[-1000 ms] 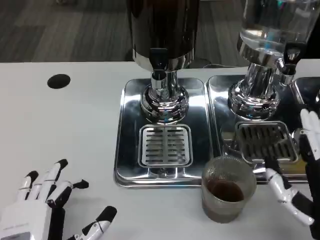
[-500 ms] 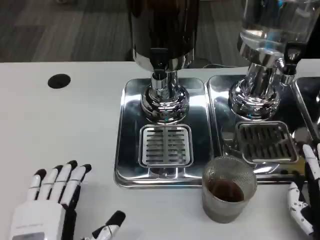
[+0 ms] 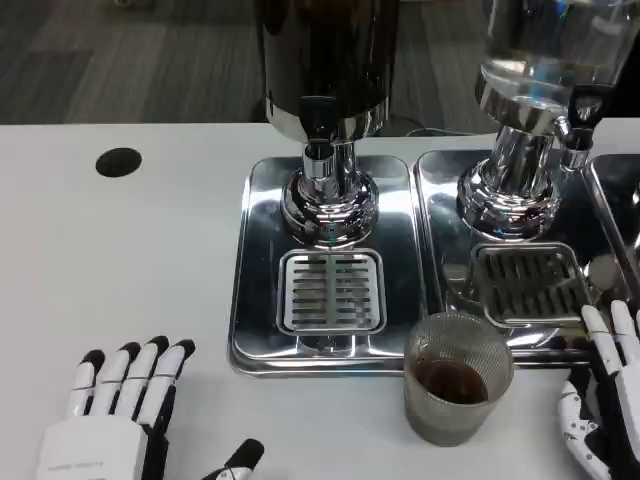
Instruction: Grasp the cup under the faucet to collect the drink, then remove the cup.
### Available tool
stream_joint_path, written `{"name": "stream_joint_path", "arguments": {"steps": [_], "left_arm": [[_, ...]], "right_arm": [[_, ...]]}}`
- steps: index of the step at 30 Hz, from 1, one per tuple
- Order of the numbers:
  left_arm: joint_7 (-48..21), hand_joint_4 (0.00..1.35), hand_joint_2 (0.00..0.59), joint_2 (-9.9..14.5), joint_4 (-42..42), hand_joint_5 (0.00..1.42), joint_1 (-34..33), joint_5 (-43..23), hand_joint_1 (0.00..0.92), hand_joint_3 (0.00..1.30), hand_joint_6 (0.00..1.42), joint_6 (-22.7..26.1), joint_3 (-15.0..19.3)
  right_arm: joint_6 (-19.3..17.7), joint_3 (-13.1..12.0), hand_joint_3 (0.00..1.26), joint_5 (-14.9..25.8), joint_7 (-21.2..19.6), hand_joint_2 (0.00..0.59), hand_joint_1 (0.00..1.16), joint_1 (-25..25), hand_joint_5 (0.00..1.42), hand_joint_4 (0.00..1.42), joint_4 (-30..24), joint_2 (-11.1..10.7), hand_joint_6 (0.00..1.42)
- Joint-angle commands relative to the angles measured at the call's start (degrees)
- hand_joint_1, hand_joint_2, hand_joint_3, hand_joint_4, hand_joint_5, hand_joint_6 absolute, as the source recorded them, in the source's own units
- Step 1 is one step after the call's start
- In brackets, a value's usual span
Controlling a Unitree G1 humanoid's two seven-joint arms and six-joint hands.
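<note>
Resting at the near edge of the white surface (image 3: 120, 260): left hand (image 3: 110, 425), palm down, fingers spread, grasping nothing, with bare surface all around it. Right hand (image 3: 605, 405) at the near right corner, fingers up and apart, released, just beside the cup but apart from it. Ribbed glass cup (image 3: 457, 377) upright on the surface, touching or just short of the near rim of the steel tray (image 3: 255, 300); dark drink (image 3: 448, 381) fills its lower part. Slotted grate (image 3: 331, 291) in the tray, below the faucet (image 3: 319, 135) of the dark dispenser (image 3: 325, 60). Second tray (image 3: 440, 230) and clear dispenser (image 3: 545, 50) to the right. Black round hole (image 3: 118, 162) far left.
</note>
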Motion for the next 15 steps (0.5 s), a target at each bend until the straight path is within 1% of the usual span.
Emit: {"name": "stream_joint_path", "arguments": {"steps": [1,6,15], "left_arm": [[0.9,0.00,0.183,0.7,0.8,0.10,-0.2,-0.4,0.000,0.19,0.05,-0.5,-0.2],[0.5,0.00,0.181,0.5,0.6,0.10,-0.3,0.0,0.000,0.19,0.05,-0.1,-0.6],[0.5,0.00,0.174,0.4,0.1,0.10,-0.3,-0.1,0.000,0.21,0.04,0.0,-0.6]], "right_arm": [[-0.7,0.6,0.09,1.3,-1.8,0.586,0.00,0.3,0.00,0.00,-1.0,-0.9,0.00],[0.1,1.1,0.09,1.6,-3.2,0.586,0.00,1.0,0.00,0.00,-2.1,-0.5,0.00],[-0.2,1.2,0.09,2.8,-3.5,0.586,0.00,1.7,0.00,0.00,-2.5,-1.0,0.00]]}}
